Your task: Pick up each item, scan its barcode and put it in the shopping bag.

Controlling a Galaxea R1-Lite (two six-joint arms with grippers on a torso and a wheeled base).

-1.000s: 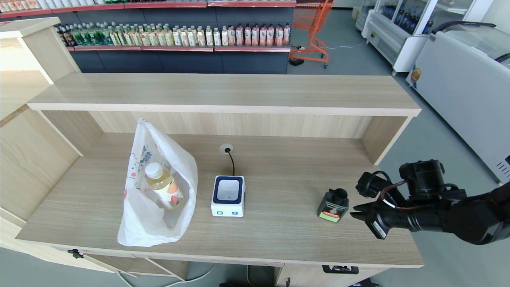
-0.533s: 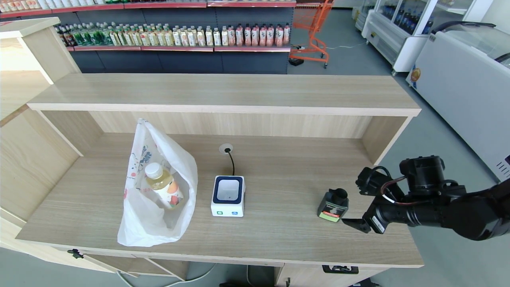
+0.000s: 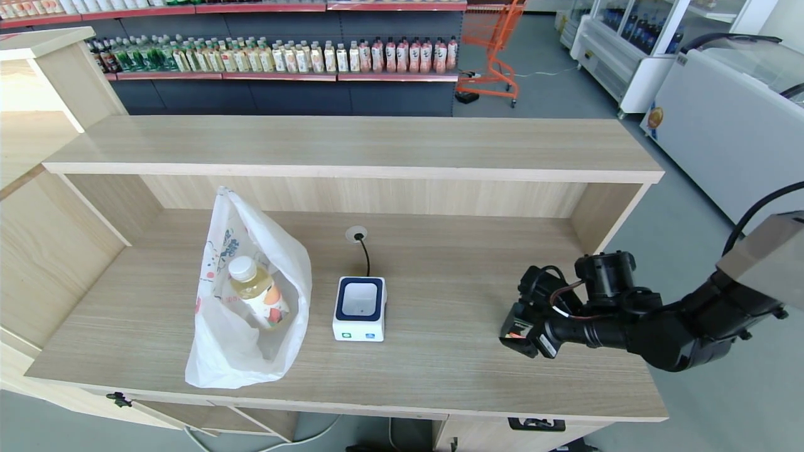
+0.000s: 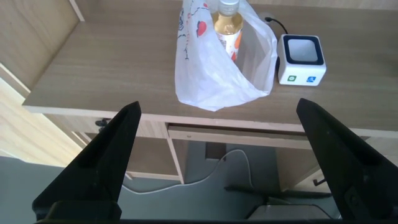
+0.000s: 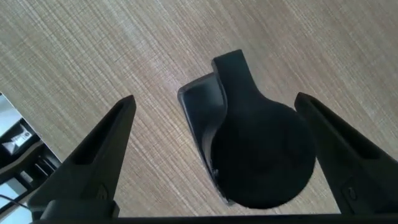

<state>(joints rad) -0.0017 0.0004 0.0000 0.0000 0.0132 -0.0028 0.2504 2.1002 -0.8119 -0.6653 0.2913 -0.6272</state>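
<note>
Fingers spread, the right gripper (image 3: 526,325) sits low over the wooden counter (image 3: 440,370) in the head view. It straddles a small dark bottle (image 3: 516,328) that stands on the counter. Only a patch of the bottle's label shows past the gripper. Well apart from the gripper, toward the robot's left, is the white barcode scanner (image 3: 358,309). Farther from the gripper on that same side stands the white shopping bag (image 3: 232,339), its mouth open, with a tea bottle (image 3: 256,290) leaning inside.

In the left wrist view, the left gripper (image 4: 217,155) hangs off the counter's near edge, its fingers wide apart and holding nothing. Ahead of it stand the shopping bag and, just beside the bag, the scanner.

In the right wrist view, the right gripper's two fingers are wide open, one on each side of the dark bottle, which shows its black cap from above. Bare wood separates one finger from the bottle. The other finger lies close to the cap, and whether it touches cannot be told. Nothing is clamped.
</note>
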